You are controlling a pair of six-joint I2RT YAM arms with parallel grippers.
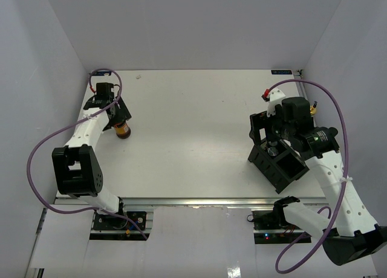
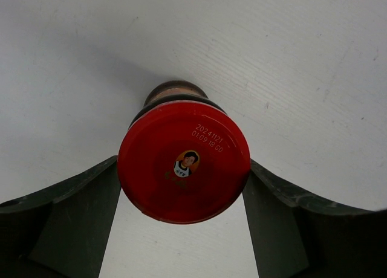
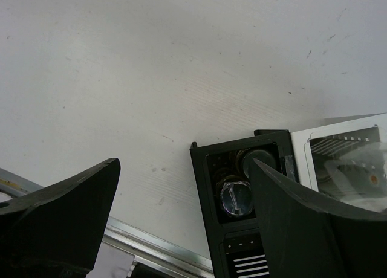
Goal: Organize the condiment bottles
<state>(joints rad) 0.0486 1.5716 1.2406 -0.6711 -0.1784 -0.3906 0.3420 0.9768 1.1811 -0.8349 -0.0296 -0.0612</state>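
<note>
The red-capped jar stands upright on the table at the far left. In the left wrist view its red cap fills the gap between the two fingers. My left gripper sits directly above it, jaws spread on either side of the cap. The black open-topped box stands at the right. Inside one compartment are two small dark jars, one with a shiny lid and one black-lidded. My right gripper hovers over the box's left side, open and empty. The tall dark bottle is not visible.
A white striped object lies beside the box, partly behind my right finger. A gold tip shows behind the right arm. The table's metal front rail runs below the box. White walls enclose the table on three sides.
</note>
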